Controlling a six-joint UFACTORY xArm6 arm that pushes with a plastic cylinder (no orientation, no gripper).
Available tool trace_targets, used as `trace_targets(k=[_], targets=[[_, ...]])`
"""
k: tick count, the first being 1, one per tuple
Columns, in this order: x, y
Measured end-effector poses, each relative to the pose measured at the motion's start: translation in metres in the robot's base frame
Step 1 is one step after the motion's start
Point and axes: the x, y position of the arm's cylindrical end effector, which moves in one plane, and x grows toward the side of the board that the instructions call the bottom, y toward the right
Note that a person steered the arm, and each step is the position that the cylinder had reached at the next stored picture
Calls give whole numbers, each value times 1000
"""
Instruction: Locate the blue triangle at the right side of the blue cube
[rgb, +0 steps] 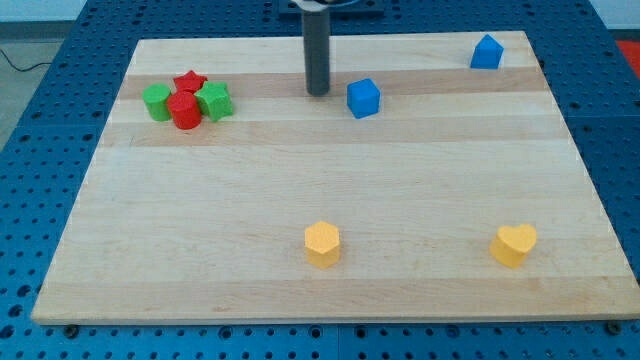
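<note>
Camera view shows my tip (318, 92) resting on the wooden board (300, 180) just to the view's left of the blue cube (364, 98), with a narrow strip of bare wood between them. The rod ends plain, with no jaws or pads to open or close, and it carries nothing.

Taking the blue cube as the landmark: it sits in the upper middle of the board. The blue triangle (486, 52) stands well apart from it, toward the view's right and a little nearer the view's top, close to the board's far right corner.

On the view's left of the cube, beyond my tip, lies a tight cluster of four pieces. The red star (190, 82) is at its top, a red cylinder (185, 110) sits below the star, a green block (157, 102) is on the cluster's left side and another green block (215, 101) on the side nearer the cube. They appear to touch one another.

Far toward the view's bottom from the cube, a yellow hexagonal block (322, 244) lies slightly to its left, and a yellow heart (514, 244) lies off to its right. The board rests on a blue perforated table (60, 100).
</note>
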Motion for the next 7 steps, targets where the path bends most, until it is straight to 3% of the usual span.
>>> trace_targets(k=[1, 2, 3, 4, 5, 7], targets=[[-55, 10], [-95, 56], [-97, 135], [-97, 236], [-93, 298], [-7, 256]])
